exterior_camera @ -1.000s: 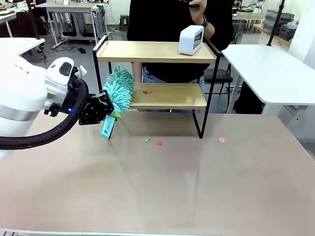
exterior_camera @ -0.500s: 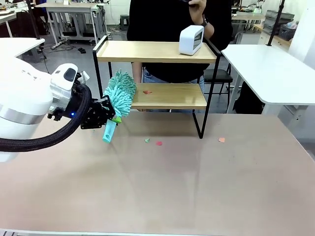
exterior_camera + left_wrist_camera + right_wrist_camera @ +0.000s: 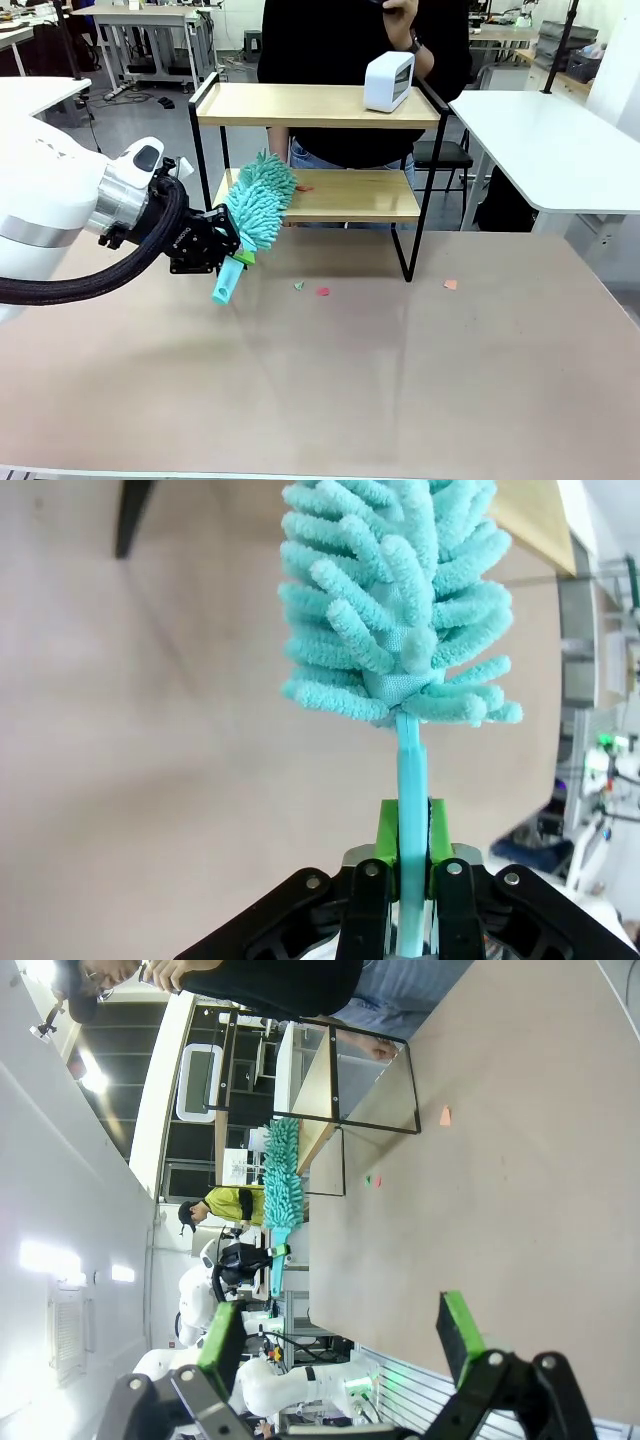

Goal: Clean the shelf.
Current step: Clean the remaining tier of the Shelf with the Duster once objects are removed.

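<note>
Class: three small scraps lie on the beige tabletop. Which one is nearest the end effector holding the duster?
The green scrap, the leftmost. The red scrap lies just right of it, and the orange scrap is much farther right.

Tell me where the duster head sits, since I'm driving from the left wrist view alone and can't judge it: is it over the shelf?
Observer: Yes. In the front view the duster head lies over the left end of the shelf's lower board.
Operator: Anything on the top board?
Observer: A small white device stands at its right end.
Operator: Any loose scraps down below?
Observer: Three lie on the table in front of the shelf: a green scrap, a red scrap, and an orange scrap farther right.
</note>
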Robot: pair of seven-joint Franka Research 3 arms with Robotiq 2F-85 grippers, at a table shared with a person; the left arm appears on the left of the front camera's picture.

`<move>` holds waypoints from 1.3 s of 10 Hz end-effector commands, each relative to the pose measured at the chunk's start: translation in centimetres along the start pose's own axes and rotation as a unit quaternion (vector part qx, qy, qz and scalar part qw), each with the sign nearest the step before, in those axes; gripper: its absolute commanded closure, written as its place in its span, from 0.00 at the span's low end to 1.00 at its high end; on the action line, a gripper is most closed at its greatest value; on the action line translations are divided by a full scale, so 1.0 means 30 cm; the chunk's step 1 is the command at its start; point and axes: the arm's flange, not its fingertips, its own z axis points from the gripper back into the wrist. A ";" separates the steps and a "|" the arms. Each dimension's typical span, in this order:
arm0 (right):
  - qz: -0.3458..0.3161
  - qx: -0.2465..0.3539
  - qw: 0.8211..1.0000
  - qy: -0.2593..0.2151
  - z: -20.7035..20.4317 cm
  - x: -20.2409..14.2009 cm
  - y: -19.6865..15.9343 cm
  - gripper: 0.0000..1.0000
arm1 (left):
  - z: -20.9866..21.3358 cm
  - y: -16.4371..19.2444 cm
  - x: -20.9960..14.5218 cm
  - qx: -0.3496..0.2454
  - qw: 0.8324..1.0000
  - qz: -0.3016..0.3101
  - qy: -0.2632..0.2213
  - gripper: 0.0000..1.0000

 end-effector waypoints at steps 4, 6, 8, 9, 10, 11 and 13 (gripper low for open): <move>0.014 0.010 1.000 -0.006 -0.003 0.005 0.003 0.00 | 0.058 -0.001 -0.124 -0.065 0.974 -0.097 0.195 0.87; 0.014 0.010 1.000 -0.006 -0.003 0.005 0.003 0.00 | 0.096 -0.008 -0.165 -0.095 0.935 -0.154 0.305 0.87; 0.014 0.010 1.000 -0.006 -0.003 0.005 0.003 0.00 | 0.129 -0.007 -0.188 -0.117 0.910 -0.174 0.358 0.87; 0.014 0.010 1.000 -0.006 -0.003 0.005 0.003 0.00 | 0.141 0.001 -0.194 -0.111 0.908 -0.174 0.365 0.87; 0.014 0.010 1.000 -0.006 -0.003 0.005 0.003 0.00 | 0.150 0.007 -0.201 -0.108 0.908 -0.176 0.365 0.87; 0.014 0.010 1.000 -0.006 -0.003 0.005 0.003 0.00 | 0.160 0.008 -0.208 -0.110 0.910 -0.177 0.359 0.87; 0.014 0.010 1.000 -0.006 -0.003 0.005 0.003 0.00 | 0.190 0.002 -0.220 -0.120 0.911 -0.181 0.352 0.87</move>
